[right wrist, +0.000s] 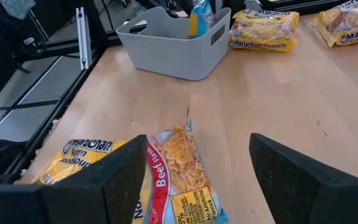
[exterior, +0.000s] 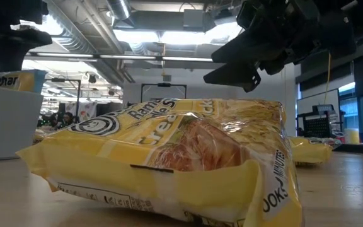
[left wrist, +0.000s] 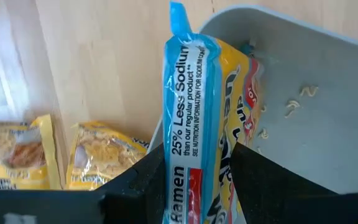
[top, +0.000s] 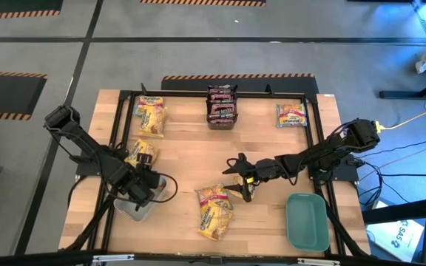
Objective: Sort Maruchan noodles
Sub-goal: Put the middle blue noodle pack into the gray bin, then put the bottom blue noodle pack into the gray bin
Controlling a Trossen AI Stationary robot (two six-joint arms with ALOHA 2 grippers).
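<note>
My left gripper is shut on a yellow Maruchan packet with a blue edge, held over the pale grey tray at the near left. My right gripper stands open above a heap of yellow packets near the table's middle. A beef packet lies on the table between and below its fingers, untouched. Other noodles lie flat on the table. Yellow ones are at the far left, dark brown ones at the far middle, and a pinkish one at the far right. My left gripper pinches the packet's two flat faces between its two fingers, near one end. The fingers come from above, slanting steeply down. The packet hangs edge-on below them, its free sealed end above the grey tray's rim. Whether the packet touches the tray floor I cannot tell.
A teal tray sits at the near right corner. Another yellow packet lies beside the left arm. A black frame runs around the table. Noodle crumbs lie in the grey tray. Bare wood lies between the heap and the far packets.
</note>
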